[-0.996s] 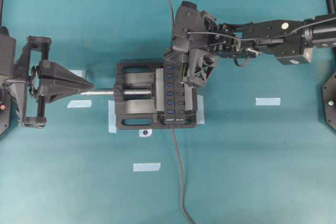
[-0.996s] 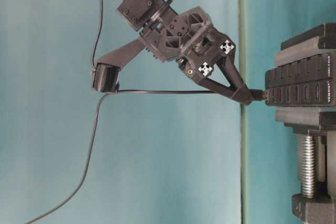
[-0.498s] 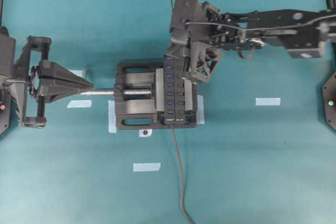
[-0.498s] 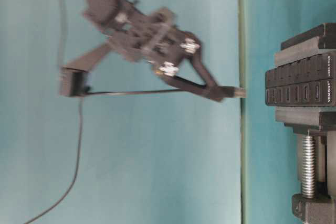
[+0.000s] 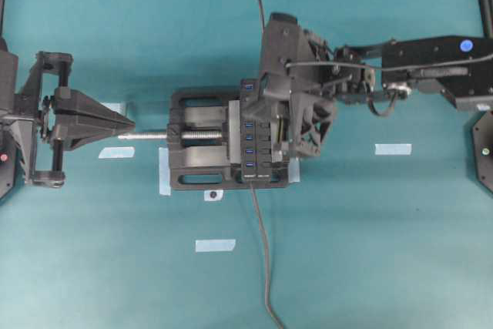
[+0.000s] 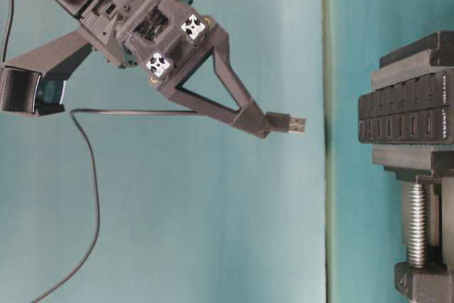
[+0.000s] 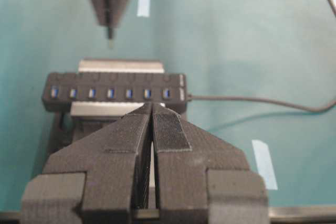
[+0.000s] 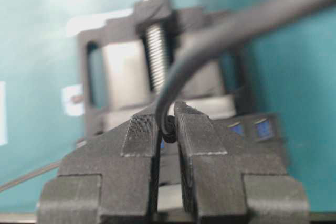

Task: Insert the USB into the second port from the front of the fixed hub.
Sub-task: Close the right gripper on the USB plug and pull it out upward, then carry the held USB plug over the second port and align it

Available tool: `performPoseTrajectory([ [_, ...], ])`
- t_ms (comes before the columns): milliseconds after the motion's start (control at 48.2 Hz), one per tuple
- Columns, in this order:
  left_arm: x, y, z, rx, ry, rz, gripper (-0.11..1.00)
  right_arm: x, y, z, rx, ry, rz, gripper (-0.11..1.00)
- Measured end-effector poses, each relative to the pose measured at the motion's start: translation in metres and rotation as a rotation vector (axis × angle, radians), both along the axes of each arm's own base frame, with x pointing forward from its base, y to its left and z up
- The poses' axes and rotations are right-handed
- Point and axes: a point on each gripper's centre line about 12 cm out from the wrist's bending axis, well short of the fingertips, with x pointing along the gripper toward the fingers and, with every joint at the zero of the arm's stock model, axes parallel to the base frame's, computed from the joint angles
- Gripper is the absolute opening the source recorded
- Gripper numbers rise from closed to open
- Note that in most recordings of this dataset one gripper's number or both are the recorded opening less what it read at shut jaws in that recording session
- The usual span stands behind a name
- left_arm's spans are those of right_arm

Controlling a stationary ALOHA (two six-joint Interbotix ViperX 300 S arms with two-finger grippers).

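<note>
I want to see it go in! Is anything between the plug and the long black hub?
No. In the table-level view, only bare teal background separates the USB, held by the right gripper, from the fixed hub.

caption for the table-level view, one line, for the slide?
Right gripper holds the USB plug in mid-air, metal tip aimed at the vise-clamped hub but clear of its ports, cable trailing behind.

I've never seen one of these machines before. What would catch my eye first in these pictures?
Probably the right gripper, held in mid-air and pinching a USB plug whose metal tip points at the black hub, with a clear gap between them. The hub sits clamped in a black vise at the table's middle. At the far left, the left gripper is shut.
</note>
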Motion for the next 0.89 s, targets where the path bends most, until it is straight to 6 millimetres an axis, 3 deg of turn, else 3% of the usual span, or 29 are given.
performPoseTrajectory([
  [498, 0.0, 0.0, -0.001, -0.001, 0.002, 0.0, 0.0, 0.0, 0.008, 0.0, 0.019, 0.001, 0.002, 0.08],
  [892, 0.0, 0.0, -0.001, -0.003, 0.002, 0.001, 0.0, 0.006, 0.017, -0.022, 0.021, 0.058, 0.026, 0.07],
])
